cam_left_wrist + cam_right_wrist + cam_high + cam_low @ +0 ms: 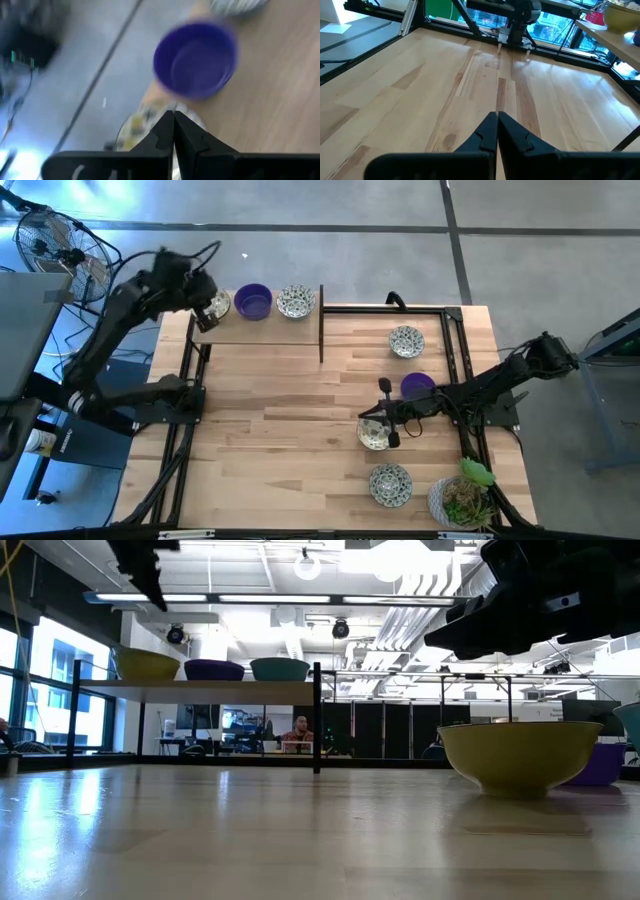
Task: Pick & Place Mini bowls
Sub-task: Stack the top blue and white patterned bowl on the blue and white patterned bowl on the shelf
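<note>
We see the wooden table (290, 395) with a raised shelf (265, 330) at its far left corner, and we take that shelf as our landmark.

Both dark arms are in the high view. The left arm reaches up to the shelf's left end, where the left gripper (207, 307) hangs just over a patterned mini bowl (216, 306); its fingers (167, 132) are pressed together and clasp nothing, the bowl's rim showing just beneath them. The right arm lies well away from the shelf, across the table's right half, with the right gripper (385, 415) also clenched on nothing, beside another patterned bowl (374, 432).

On the shelf, just right of the left gripper, sits a purple mini bowl (253, 301), then a second patterned bowl (296, 301) at the shelf's right end.

Off the shelf, on the table, a patterned bowl (406, 340) stands to its right, a purple bowl (417, 386) farther toward the near side, and one more patterned bowl (390, 483) near the front edge, next to a white pot with a green plant (462, 498).
</note>
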